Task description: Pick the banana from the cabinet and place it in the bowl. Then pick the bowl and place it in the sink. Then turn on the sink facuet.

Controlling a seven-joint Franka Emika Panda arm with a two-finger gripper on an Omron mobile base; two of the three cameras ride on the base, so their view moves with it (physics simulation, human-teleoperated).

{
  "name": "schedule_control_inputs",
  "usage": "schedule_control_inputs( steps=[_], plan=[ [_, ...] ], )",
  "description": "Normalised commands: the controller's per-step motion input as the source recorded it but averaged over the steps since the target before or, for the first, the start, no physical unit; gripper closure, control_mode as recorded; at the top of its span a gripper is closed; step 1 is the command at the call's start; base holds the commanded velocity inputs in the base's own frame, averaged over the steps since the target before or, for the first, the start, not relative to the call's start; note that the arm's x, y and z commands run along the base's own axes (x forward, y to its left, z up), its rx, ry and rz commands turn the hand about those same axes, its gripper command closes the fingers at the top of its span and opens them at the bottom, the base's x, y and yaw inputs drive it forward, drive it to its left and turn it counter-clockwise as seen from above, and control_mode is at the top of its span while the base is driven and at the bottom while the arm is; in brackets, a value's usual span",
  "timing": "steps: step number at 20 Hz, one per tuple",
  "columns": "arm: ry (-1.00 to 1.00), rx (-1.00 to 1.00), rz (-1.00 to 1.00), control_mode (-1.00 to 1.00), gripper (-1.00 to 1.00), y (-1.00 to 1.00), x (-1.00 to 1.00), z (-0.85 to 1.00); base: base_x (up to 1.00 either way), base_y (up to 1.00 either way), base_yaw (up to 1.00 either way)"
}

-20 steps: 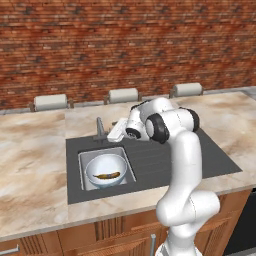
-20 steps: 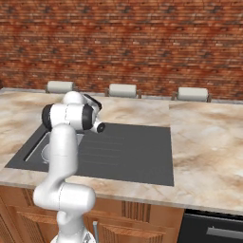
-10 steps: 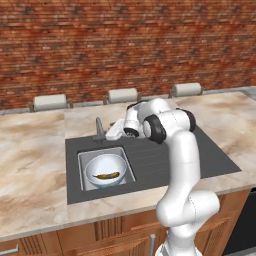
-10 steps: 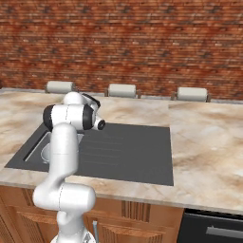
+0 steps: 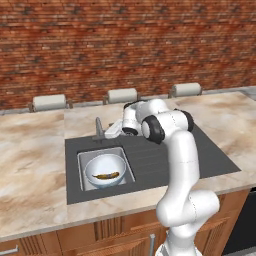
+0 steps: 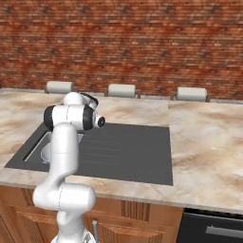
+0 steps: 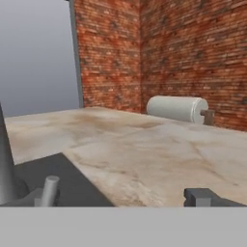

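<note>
The banana (image 5: 106, 175) lies inside the bowl (image 5: 105, 170), and the bowl sits in the sink (image 5: 123, 154), left of centre in the left base view, filling most of the pale basin so that little room is left between its rim and the basin walls. The dark grey surround (image 5: 160, 160) spreads wide and bare to the right of the basin, up to its edge against the marble counter (image 5: 30, 165). Just above the basin stands the sink facuet (image 5: 99, 129), a thin grey upright; in the hand view its spout (image 7: 6, 169) rises at the far left edge with the small lever (image 7: 49, 190) beside it at the bottom. The gripper (image 5: 113, 131) reaches in just right of the tap, close to it, and whether it touches cannot be told; its jaws are spread as wide as they go and hold nothing, with one dark fingertip (image 7: 202, 197) at the lower right of the hand view. Behind, three pale cylinders (image 5: 122, 95) line the foot of the brick wall (image 5: 125, 45), well apart from the tap.
</note>
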Motion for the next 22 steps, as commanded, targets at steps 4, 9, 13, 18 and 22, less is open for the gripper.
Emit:
schedule_control_inputs(
  steps=[4, 9, 13, 18, 22],
  plan=[
    [0.00, 0.00, 0.00, -1.00, -1.00, 0.10, 0.24, -0.24, 0.00, 0.00, 0.00],
    [0.00, 0.01, -0.02, -1.00, 1.00, 0.01, 0.03, -0.01, 0.00, 0.00, 0.00],
    [0.00, 0.05, -0.06, -1.00, 1.00, -0.14, 0.00, 0.00, 0.00, 0.00, 0.00],
    [0.01, 0.07, -0.07, -1.00, 1.00, -0.51, 0.00, 0.00, 0.00, 0.00, 0.00],
    [0.05, 0.11, -0.08, -1.00, 1.00, -0.78, 0.00, 0.00, 0.00, 0.00, 0.00]
  ],
)
